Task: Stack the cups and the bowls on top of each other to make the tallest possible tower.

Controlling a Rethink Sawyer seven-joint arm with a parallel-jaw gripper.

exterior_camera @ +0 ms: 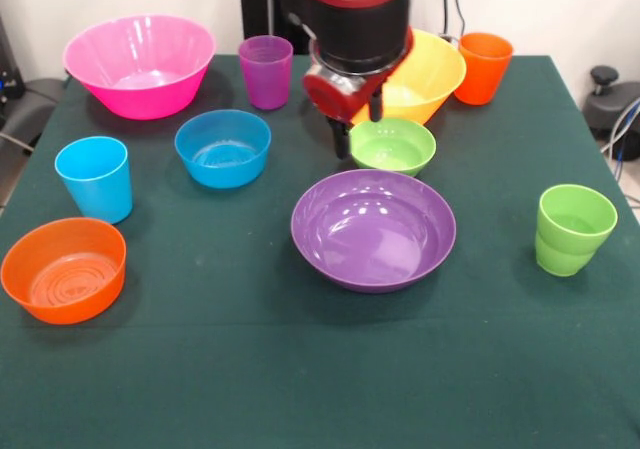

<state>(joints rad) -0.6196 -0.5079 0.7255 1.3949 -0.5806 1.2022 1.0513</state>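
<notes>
Bowls and cups sit unstacked: pink bowl (140,64) upper left, yellow-orange bowl (430,74) upper right behind the arm, purple bowl (373,227) centre. The gripper (358,141) hangs parted well above the table, holding nothing. A good grasp would likely straddle the green bowl's left rim squarely before closing.

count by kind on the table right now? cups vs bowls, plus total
Cups: 4 — purple cup, orange cup, blue cup, green cup
Bowls: 6 — pink bowl, yellow bowl, purple bowl, blue bowl, green bowl, orange bowl
Total: 10, none stacked yet.
</notes>
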